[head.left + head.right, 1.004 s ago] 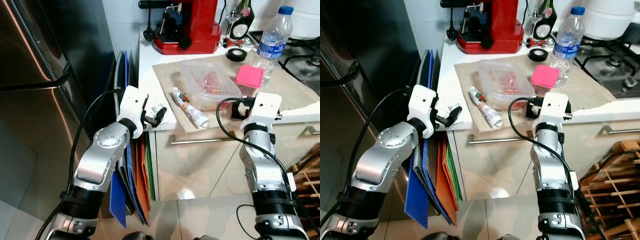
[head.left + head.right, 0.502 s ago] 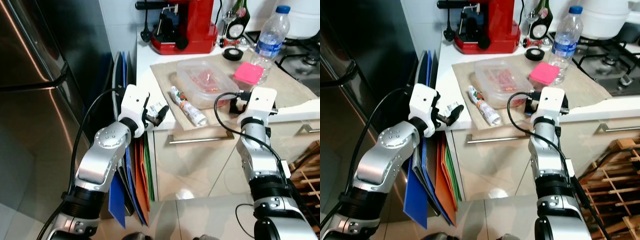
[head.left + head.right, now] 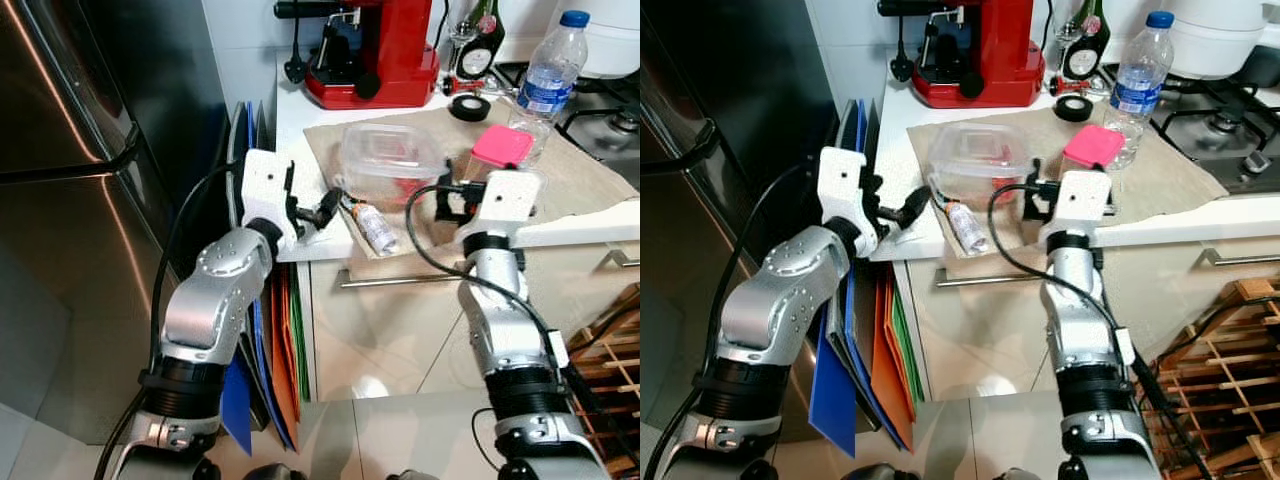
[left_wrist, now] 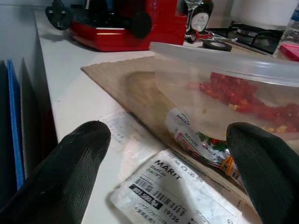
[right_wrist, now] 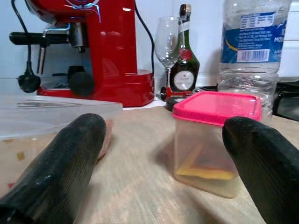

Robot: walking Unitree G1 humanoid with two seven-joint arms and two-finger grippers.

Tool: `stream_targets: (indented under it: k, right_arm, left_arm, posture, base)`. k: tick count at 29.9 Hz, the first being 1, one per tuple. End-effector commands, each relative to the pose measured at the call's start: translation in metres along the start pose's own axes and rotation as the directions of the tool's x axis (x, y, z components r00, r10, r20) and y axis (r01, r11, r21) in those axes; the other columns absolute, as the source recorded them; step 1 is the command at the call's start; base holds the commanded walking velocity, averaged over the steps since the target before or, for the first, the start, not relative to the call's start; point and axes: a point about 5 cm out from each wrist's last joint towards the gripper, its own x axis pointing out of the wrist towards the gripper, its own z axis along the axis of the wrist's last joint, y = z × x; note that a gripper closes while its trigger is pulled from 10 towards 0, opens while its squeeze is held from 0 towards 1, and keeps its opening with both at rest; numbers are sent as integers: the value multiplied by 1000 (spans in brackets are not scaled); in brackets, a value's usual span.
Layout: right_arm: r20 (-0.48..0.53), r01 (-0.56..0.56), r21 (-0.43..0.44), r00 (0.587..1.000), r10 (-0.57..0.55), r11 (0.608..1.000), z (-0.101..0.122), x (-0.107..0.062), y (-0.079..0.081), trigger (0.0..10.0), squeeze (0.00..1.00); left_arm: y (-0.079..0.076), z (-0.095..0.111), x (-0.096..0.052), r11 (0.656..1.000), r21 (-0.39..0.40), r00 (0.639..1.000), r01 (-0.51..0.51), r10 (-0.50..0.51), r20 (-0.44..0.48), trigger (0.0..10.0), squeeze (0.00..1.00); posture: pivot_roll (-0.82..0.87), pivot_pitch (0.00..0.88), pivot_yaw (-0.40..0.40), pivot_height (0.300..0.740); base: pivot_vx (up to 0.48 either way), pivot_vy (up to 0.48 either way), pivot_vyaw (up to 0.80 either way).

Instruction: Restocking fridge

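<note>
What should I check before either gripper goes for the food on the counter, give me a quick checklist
1. Left gripper open, facing the clear food container: ok.
2. Right gripper open, facing the pink-lidded tub: ok.
3. Both grippers empty: ok.
4. Container lid on: ok; sealed: cannot tell.
5. Tube and paper label lie in the left gripper's path: not ok.
6. Fridge door open for loading: not ok, shut.

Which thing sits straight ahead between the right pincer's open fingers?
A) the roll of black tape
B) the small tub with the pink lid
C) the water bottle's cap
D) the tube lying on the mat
B: in the right wrist view the small tub with the pink lid stands on the mat between the right pincer's two spread fingers.
</note>
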Motion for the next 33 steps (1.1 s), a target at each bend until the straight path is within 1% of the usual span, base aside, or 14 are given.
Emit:
stream_targets:
  k: [1, 7, 9, 11, 12, 13, 14, 16, 17, 18, 19, 24, 31, 33]
  right_arm:
    - [21, -18, -3, 1000, 18, 1000, 6, 0, 3, 10000, 0]
    - [-50, -28, -50, 998, 26, 998, -5, -3, -11, 10000, 0]
    - [-64, -27, -65, 998, 23, 998, -7, -4, -17, 10000, 0]
    - [-68, -21, -73, 998, 16, 997, -7, -5, -20, 10000, 0]
    - [-68, -19, -74, 998, 14, 997, -7, -5, -21, 10000, 0]
    - [-70, -15, -75, 998, 9, 997, -7, -5, -22, 10000, 0]
    - [-70, -15, -75, 998, 9, 997, -7, -5, -22, 10000, 0]
    - [-71, -15, -74, 997, 10, 997, -7, -5, -22, 10000, 0]
    - [-71, -15, -74, 997, 10, 997, -7, -5, -22, 10000, 0]
    - [-73, -18, -73, 997, 13, 997, -7, -6, -20, 10000, 0]
    - [-73, -19, -73, 997, 14, 997, -7, -6, -20, 10000, 0]
    - [-73, -22, -71, 997, 16, 997, -7, -5, -19, 10000, 0]
    - [-69, -25, -70, 997, 20, 997, -6, -4, -18, 10000, 0]
    - [-68, -29, -68, 997, 24, 997, -6, -4, -16, 10000, 0]
  left_arm:
    - [3, 3, 2, 1000, 5, 1000, -11, 12, -8, 10000, 0]
    - [1, 3, 2, 1000, 9, 1000, 1, -1, -12, 10000, 0]
    - [2, 2, 1, 997, -77, 999, 23, -25, -26, 10000, 0]
    - [5, 3, 3, 981, -193, 998, 28, -37, -41, 10000, 0]
    - [6, 4, 3, 974, -227, 998, 27, -38, -44, 10000, 0]
    - [9, 10, 6, 949, -313, 999, 31, -43, -31, 10000, 0]
    - [9, 10, 6, 949, -313, 999, 31, -43, -31, 10000, 0]
    - [9, 18, 8, 912, -407, 998, 45, -57, -17, 10000, 0]
    - [9, 18, 8, 912, -407, 998, 45, -57, -17, 10000, 0]
    - [9, 26, 9, 876, -478, 998, 56, -65, -4, 10000, 0]
    - [9, 30, 9, 865, -498, 998, 61, -67, 5, 10000, 0]
    - [11, 39, 10, 832, -550, 997, 72, -78, 13, 10000, 0]
    - [6, 47, 15, 819, -568, 993, 83, -113, -19, 10000, 0]
    - [-1, 51, 21, 819, -565, 989, 98, -141, -34, 10000, 0]
  posture:
    - [-13, 0, 46, 740]
    - [-8, 0, 40, 740]
    - [-9, 0, 38, 740]
    - [-12, 0, 37, 740]
    - [-12, 0, 37, 740]
    - [-13, 0, 36, 740]
    - [-13, 0, 36, 740]
    - [-14, 0, 37, 740]
    - [-14, 0, 37, 740]
    - [-14, 0, 37, 740]
    - [-13, 0, 37, 740]
    - [-10, 0, 37, 740]
    - [-9, 0, 38, 740]
    - [-11, 0, 40, 740]
  base:
    - [0, 0, 0]
    - [0, 0, 0]
    - [0, 0, 0]
    - [0, 0, 0]
    - [0, 0, 0]
    - [0, 0, 0]
    - [0, 0, 0]
    - [0, 0, 0]
    - [0, 0, 0]
    - [0, 0, 0]
    - [0, 0, 0]
    - [0, 0, 0]
    - [0, 0, 0]
    - [0, 0, 0]
